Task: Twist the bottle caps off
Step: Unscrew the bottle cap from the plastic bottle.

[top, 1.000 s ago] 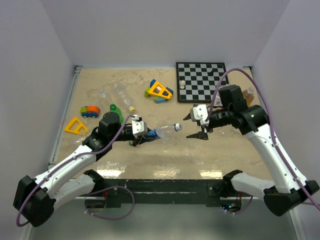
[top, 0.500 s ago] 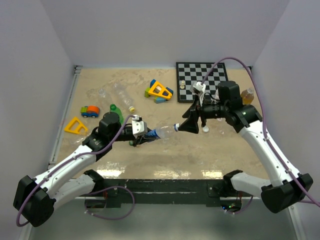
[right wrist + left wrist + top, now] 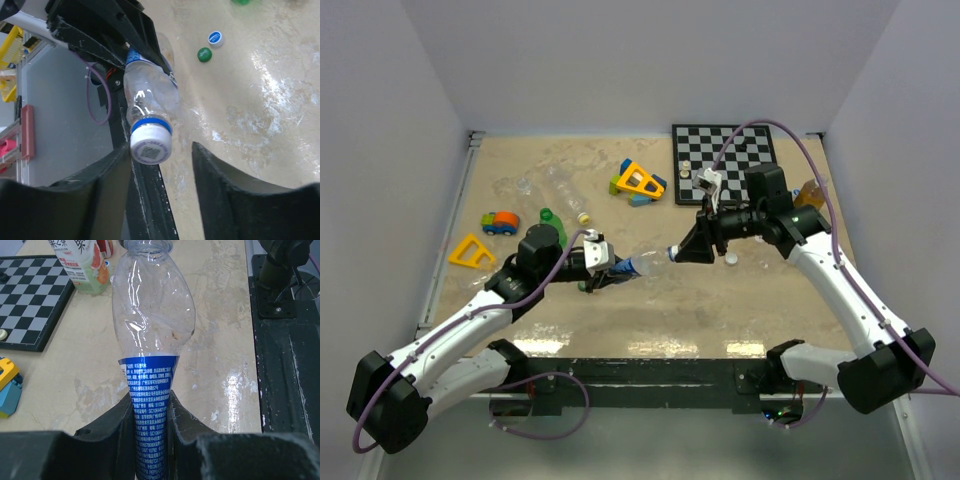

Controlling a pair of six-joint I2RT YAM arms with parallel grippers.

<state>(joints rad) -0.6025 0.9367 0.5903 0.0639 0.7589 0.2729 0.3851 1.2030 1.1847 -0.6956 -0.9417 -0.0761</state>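
Note:
My left gripper is shut on the blue label of a clear plastic bottle, squeezing it flat and holding it off the table, neck pointing right. The bottle's white cap with a blue ring sits between the fingers of my right gripper. That gripper is open: the left finger touches the cap, while the right finger stands a clear gap away.
Loose green cap, blue-and-white cap and white cap lie on the table. A green bottle and clear bottles lie far left. Chessboard, toy blocks, toy car, juice bottle.
My right gripper has swung left and turned, bringing its fingers around the bottle's cap, and its jaws have narrowed. The left arm and bottle have held still.

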